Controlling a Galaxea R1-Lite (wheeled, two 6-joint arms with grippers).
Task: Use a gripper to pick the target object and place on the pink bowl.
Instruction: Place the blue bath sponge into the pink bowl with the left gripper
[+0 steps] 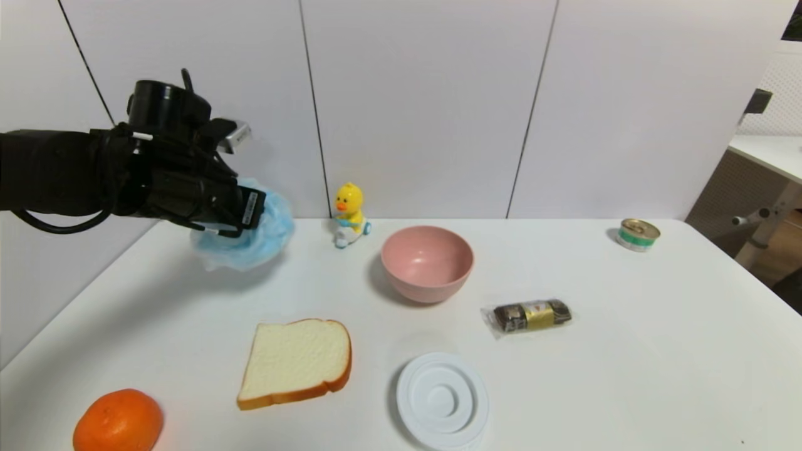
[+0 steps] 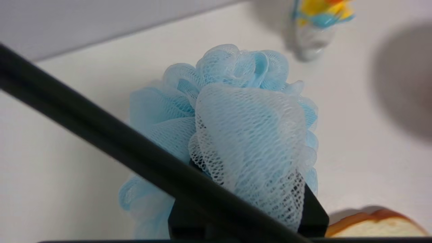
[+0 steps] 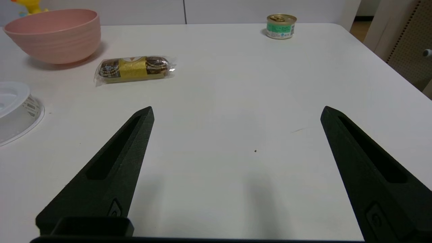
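1. The table [image 1: 626, 351] carries everything; the pink bowl [image 1: 427, 263] stands near the middle of it, toward the back edge, empty and open upward.
2. The left gripper [image 1: 247, 216] hangs above the back left corner with its fingers clamped on the blue bath pouf [image 1: 263, 241], which is clear of the surface. The mesh bulges around the fingers, so the hold looks soft and shallow.
3. To do the carry well, I would stay high enough to clear the duck toy [image 1: 349, 216], which sits between pouf and bowl, centre over the bowl, then lower before letting go, since the light mesh may cling or spring out.
4. The right gripper [image 3: 236, 113] is parked over the near right part of the table, fingers spread wide, holding nothing.
5. The wrapped snack [image 1: 531, 315] and the small can [image 1: 638, 234] bear labels, but no writing can be read.
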